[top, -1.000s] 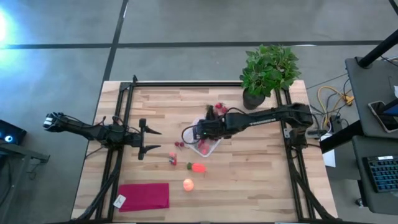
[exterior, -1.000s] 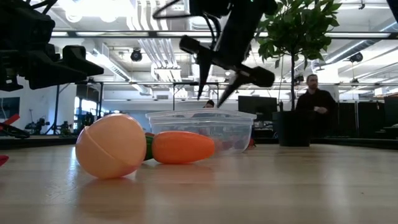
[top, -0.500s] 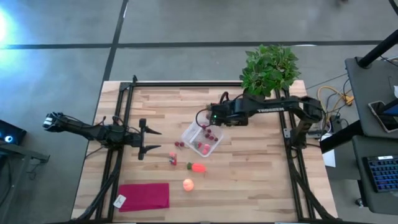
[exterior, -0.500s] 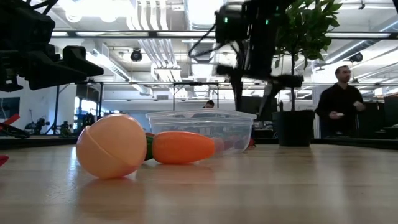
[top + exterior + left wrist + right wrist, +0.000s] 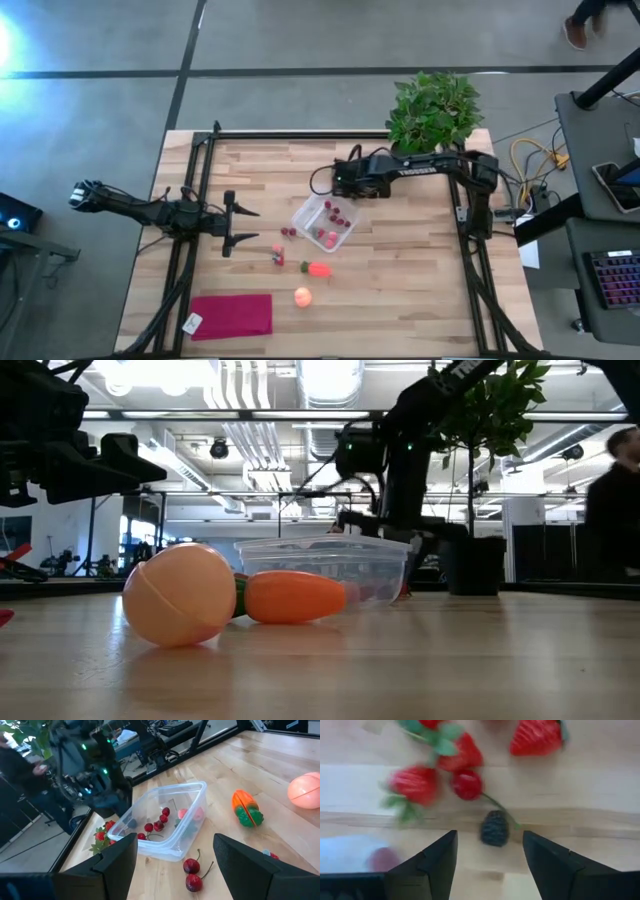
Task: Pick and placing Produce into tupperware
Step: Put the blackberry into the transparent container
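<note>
Hovering at twelve o'clock of the tupperware (image 5: 324, 222), right hand (image 5: 489, 851) released above a blackberry (image 5: 495, 828); left hand (image 5: 175, 855) released, waiting at nine o'clock.

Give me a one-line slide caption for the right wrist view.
Open right end effector above a blackberry, with strawberries and a cherry on the table.

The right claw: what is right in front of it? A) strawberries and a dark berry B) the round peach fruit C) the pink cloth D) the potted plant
A: the right claw stands open, empty, over strawberries and a dark berry on the table.
</note>
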